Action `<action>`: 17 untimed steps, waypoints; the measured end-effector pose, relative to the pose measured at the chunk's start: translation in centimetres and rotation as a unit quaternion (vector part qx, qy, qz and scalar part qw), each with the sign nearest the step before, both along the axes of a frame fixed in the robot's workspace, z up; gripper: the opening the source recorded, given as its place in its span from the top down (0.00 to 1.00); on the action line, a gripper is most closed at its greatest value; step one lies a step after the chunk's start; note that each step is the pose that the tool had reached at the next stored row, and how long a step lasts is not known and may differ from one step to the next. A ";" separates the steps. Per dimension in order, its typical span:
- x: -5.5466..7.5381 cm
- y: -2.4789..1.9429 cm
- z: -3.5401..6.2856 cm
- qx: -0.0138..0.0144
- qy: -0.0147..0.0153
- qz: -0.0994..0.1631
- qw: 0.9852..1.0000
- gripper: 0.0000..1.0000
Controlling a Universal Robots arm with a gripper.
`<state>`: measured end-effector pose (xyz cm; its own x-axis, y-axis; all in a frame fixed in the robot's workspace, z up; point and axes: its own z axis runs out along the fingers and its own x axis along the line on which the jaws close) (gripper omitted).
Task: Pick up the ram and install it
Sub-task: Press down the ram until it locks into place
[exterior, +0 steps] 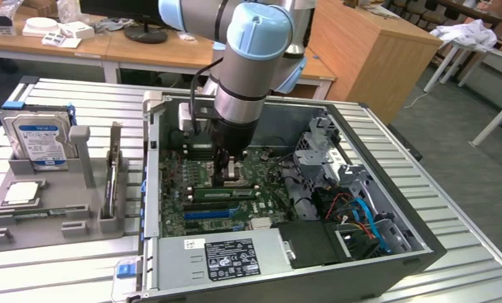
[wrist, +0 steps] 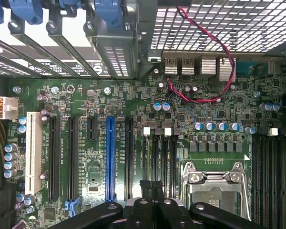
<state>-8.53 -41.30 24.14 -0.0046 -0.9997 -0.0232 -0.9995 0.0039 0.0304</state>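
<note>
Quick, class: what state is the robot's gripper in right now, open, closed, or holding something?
Gripper: closed, holding nothing; it hangs low over the motherboard inside the computer case.

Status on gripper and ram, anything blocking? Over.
Gripper low inside the case, right over the ram. Ram lies along a slot on the motherboard. Nothing between them.

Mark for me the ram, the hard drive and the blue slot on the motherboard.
ram [exterior: 226, 193], exterior view, middle of its top edge.
hard drive [exterior: 41, 140], exterior view, blue-white label.
blue slot [wrist: 109, 157], wrist view, middle of its length.
</note>
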 end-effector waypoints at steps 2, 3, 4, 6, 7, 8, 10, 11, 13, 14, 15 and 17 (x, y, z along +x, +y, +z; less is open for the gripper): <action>0.0 -0.01 -0.13 0.000 0.000 0.000 1.000 0.90; 0.0 -0.01 -0.20 0.000 0.000 0.000 1.000 0.90; 0.0 -0.01 -0.28 0.000 0.000 0.000 1.000 0.90; 0.0 -0.01 -0.41 0.000 0.000 0.000 1.000 0.90; 0.0 -0.01 -0.47 0.000 0.000 0.000 1.000 0.90; 0.0 -0.01 -0.53 0.000 0.000 0.000 1.000 0.90; 0.0 -0.01 -0.65 0.000 0.000 0.000 1.000 0.90; 0.0 -0.01 -0.69 0.000 0.000 0.000 1.000 0.90; 0.0 -0.01 -0.79 0.000 0.000 0.000 1.000 0.90; 0.0 -0.01 -0.83 0.000 0.000 0.000 1.000 0.90; 0.0 -0.01 -0.86 0.000 0.000 0.000 1.000 0.90; 0.0 -0.01 -0.86 0.000 0.000 0.000 1.000 0.90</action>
<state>-8.53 -41.31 23.28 -0.0046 -0.9997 -0.0226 -0.9995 0.0039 0.0307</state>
